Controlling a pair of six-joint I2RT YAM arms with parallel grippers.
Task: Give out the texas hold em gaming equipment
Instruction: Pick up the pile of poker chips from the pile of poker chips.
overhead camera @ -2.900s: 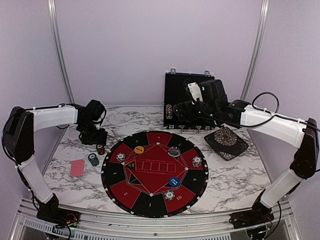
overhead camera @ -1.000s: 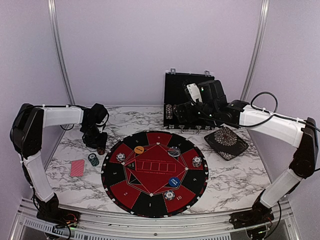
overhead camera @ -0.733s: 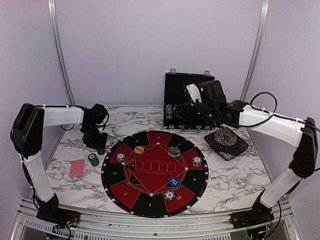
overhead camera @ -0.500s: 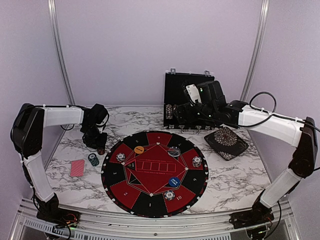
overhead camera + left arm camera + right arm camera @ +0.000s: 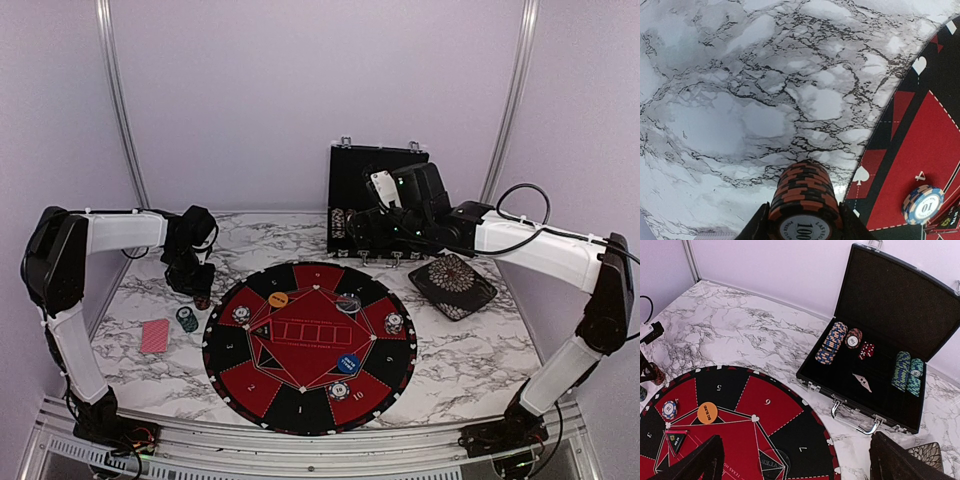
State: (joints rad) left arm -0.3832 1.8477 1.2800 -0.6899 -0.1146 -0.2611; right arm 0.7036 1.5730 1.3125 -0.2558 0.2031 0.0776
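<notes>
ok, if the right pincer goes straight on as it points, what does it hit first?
Most likely the far rim of the round mat near segment 7, or the marble table beside it; depth is unclear. The open chip case sits off that line.

The worktop (image 5: 470,350) is white marble with grey and black veins. The round mat (image 5: 250,385) alternates red and black wedges, with white hearts and spades along its rim. The chip stack (image 5: 804,192) just off the mat's edge is striped orange-red and black, with a white face. A lone chip (image 5: 922,204) on the mat is blue and white. One button disc (image 5: 707,412) is orange. The cards (image 5: 154,336) are red-backed. The case (image 5: 890,300) is black. The dish (image 5: 452,284) is black with a pale radial pattern.
</notes>
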